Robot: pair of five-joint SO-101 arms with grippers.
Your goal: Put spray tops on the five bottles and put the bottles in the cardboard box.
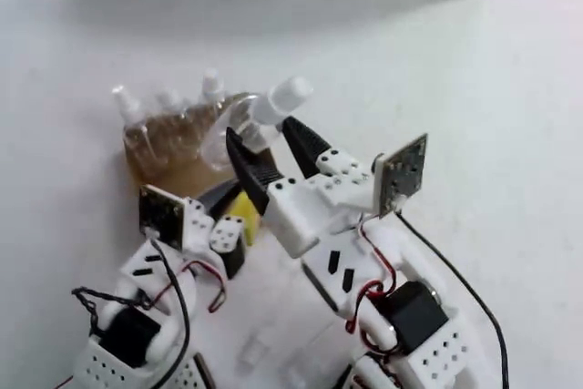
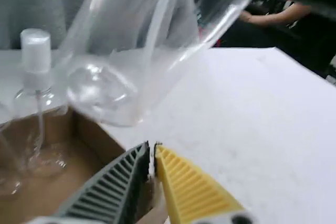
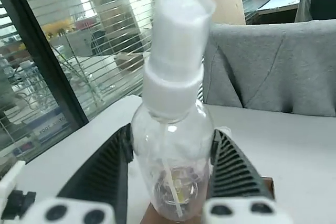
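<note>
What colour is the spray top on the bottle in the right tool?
White spray top, clearest in right wrist view.

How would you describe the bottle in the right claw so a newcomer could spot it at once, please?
On the white table, find the cardboard box left of centre, with capped clear bottles standing in it. At its right side the right claw grips one more spray bottle; unlike those, it is tilted, not upright.

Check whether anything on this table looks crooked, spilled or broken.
Two bottles look off: the one in the right gripper leans at a slant above the box, and another lies on the table between the arms, while the other bottles stand upright inside the box. Nothing looks spilled or broken.
</note>
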